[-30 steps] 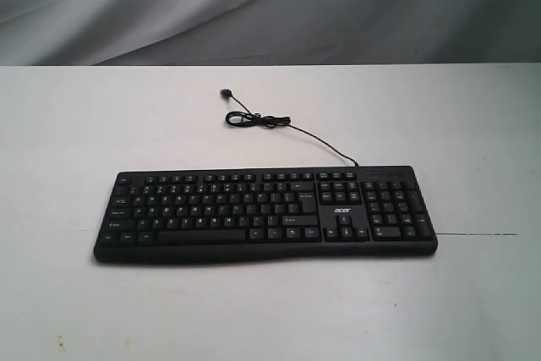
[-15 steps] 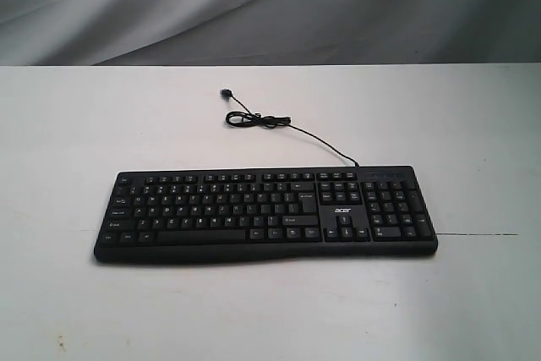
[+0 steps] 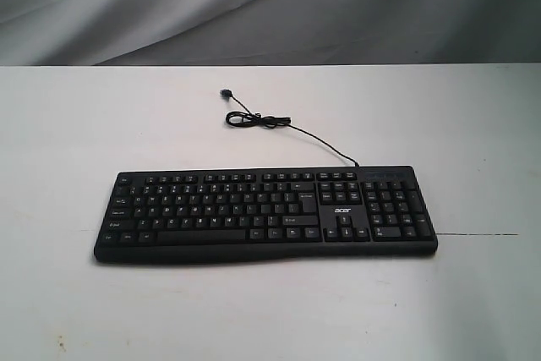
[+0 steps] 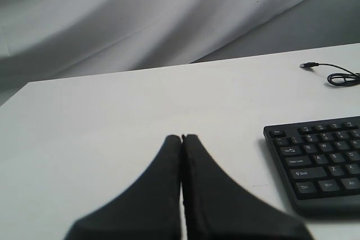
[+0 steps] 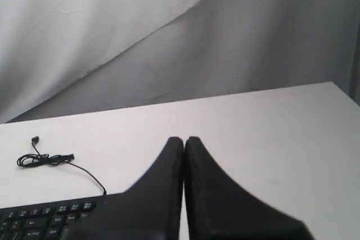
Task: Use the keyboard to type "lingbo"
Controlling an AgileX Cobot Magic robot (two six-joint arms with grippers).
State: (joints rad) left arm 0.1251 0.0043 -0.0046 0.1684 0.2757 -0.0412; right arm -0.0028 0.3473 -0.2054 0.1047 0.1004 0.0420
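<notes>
The black keyboard [image 3: 266, 213] lies flat on the white table, number pad to the right, with a small "acer" logo. Its thin black cable [image 3: 287, 128] runs back to a loose coil and plug. Neither arm shows in the exterior view. In the left wrist view my left gripper [image 4: 181, 137] is shut with nothing in it, above bare table beside the keyboard's [image 4: 318, 164] left end. In the right wrist view my right gripper [image 5: 184, 139] is shut and empty too, beside the keyboard's [image 5: 50, 217] right end, with the cable [image 5: 50, 161] coil beyond.
The white table [image 3: 84, 124] ends at a grey draped cloth backdrop [image 3: 254, 6]. A thin dark line [image 3: 482, 234] marks the table right of the keyboard.
</notes>
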